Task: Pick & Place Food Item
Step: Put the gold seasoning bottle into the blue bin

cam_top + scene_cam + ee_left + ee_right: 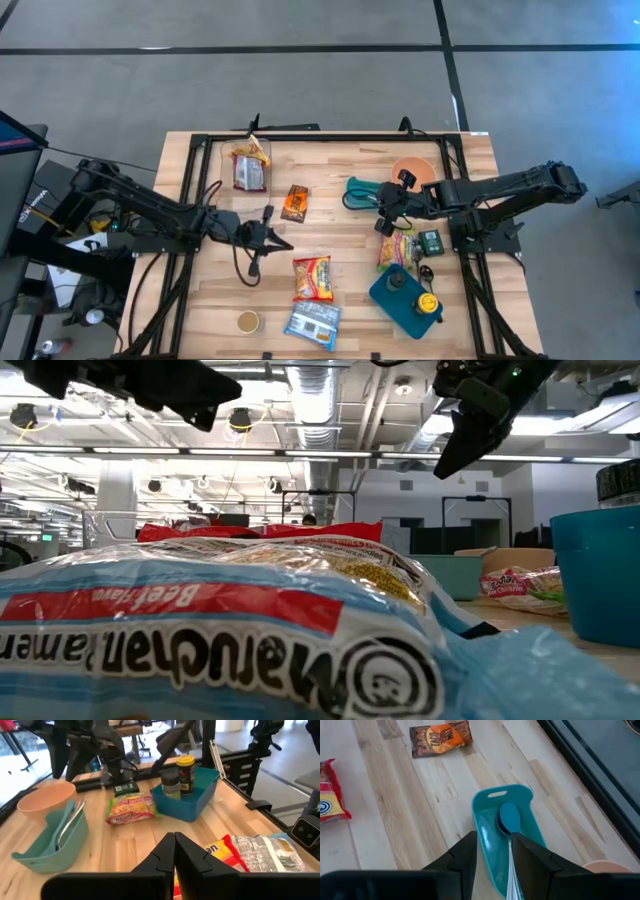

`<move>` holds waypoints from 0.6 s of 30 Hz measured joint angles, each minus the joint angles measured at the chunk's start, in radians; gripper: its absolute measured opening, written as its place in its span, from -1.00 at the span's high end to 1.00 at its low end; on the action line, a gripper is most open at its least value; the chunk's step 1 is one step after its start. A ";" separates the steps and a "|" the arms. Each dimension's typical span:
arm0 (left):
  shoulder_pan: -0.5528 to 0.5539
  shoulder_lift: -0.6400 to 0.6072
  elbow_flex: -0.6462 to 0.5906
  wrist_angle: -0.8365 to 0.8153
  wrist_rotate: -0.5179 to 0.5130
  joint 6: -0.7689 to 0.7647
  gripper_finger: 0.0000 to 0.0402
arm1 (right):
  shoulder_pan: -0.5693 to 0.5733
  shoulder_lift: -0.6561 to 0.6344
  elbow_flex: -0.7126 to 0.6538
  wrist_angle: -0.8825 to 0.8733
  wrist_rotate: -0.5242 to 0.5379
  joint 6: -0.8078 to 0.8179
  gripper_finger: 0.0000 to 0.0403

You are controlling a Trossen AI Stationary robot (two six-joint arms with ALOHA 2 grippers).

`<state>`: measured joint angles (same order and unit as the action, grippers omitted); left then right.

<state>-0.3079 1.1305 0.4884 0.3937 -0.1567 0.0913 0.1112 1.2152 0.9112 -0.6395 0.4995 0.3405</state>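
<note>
- Left gripper (285, 243) pinched shut, empty, over bare desk (340, 170) mid-left — ramen packet (313, 278) lies just beside it.
- Right gripper (383, 212) part-open, holding nothing, above teal tray (492, 827) w/ spoon (510, 820).
- Approach step, I'd say; next: left opens, drops onto packet.

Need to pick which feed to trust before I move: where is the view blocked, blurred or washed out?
Low view: a ramen packet right at the lens fills the lower frame, soft and mirrored-looking; bright ceiling lights silhouette the arms. High view: evenly lit, the table unobstructed. Left wrist view: sharp on the blue bin, daylight at one edge. Right wrist view: clear on the teal tray, no glare.
</note>
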 joint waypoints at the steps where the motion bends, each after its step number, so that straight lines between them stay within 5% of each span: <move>1: -0.010 0.000 0.010 -0.020 -0.019 -0.011 1.00 | 0.000 0.000 0.000 0.000 0.000 0.000 0.43; 18: -0.281 0.000 0.052 -0.181 -0.159 -0.286 1.00 | 0.000 0.000 0.000 0.032 0.000 -0.008 0.43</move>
<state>-0.5889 1.1305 0.5407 0.2127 -0.3152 -0.1952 0.1112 1.2152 0.9112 -0.6076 0.4995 0.3325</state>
